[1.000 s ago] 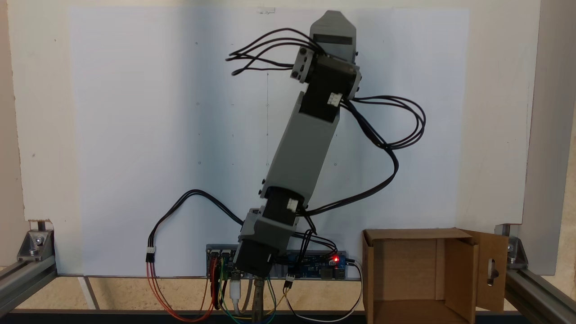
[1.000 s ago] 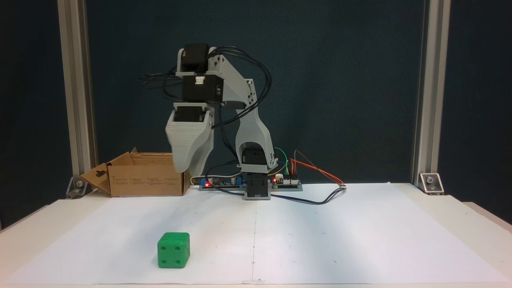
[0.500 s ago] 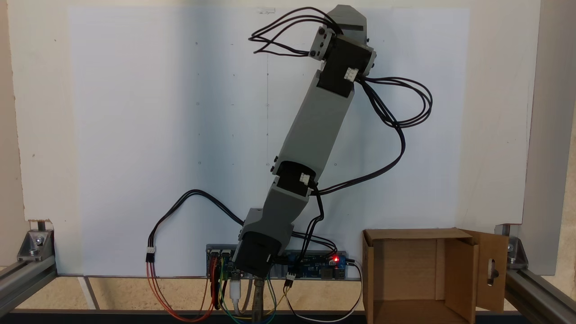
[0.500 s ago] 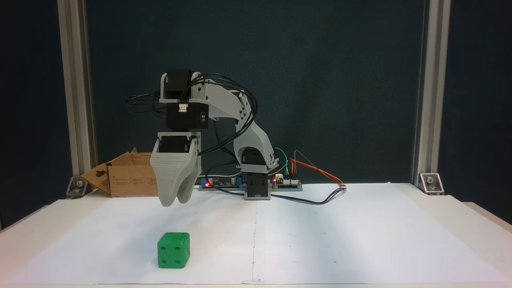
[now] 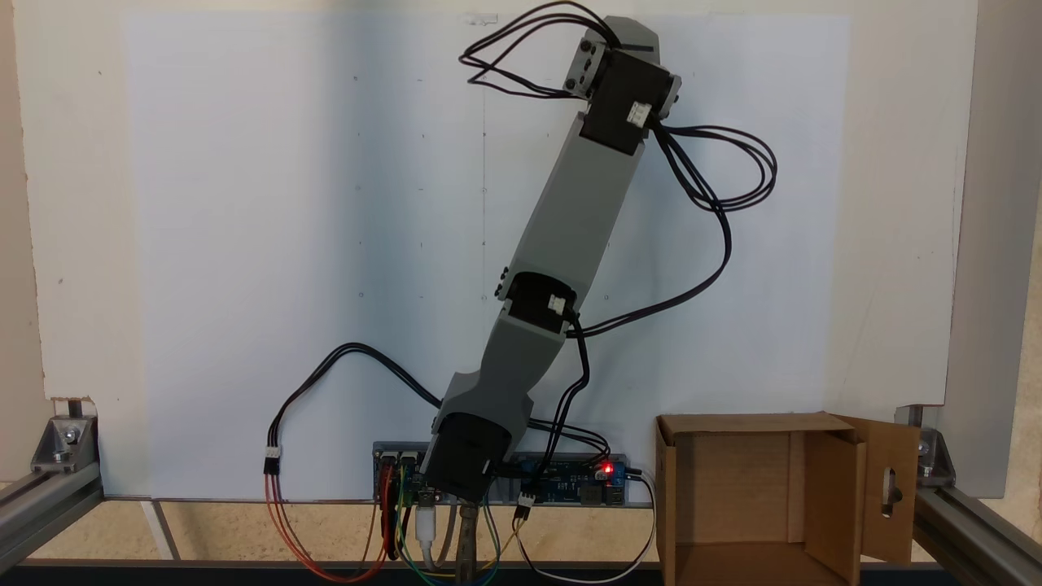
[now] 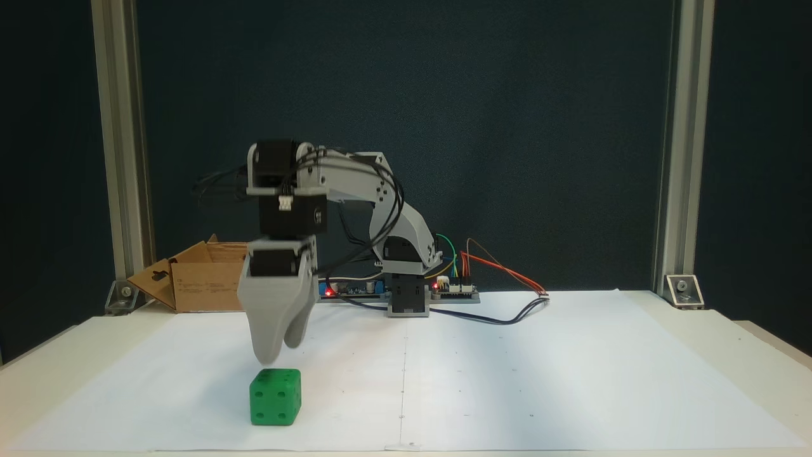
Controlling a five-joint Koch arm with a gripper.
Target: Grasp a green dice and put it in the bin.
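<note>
White paper (image 6: 507,368) covers the table before a dark backdrop (image 6: 507,127); pincer (image 6: 276,352) is partly open.

bin (image 6: 209,282) partly behind hand (image 6: 277,352)

Arm (image 6: 355,184) stretched forward, claw (image 6: 279,349) pointing down, tips partly open.

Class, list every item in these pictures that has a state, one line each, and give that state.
Small bright green plastic dice: resting on the white paper, ungrasped.
Grey plastic gripper: hanging just above the dice, not touching; partly open.
Brown corrugated cardboard bin: flaps open, nothing visible inside.
Controller board light: lit red.
</note>
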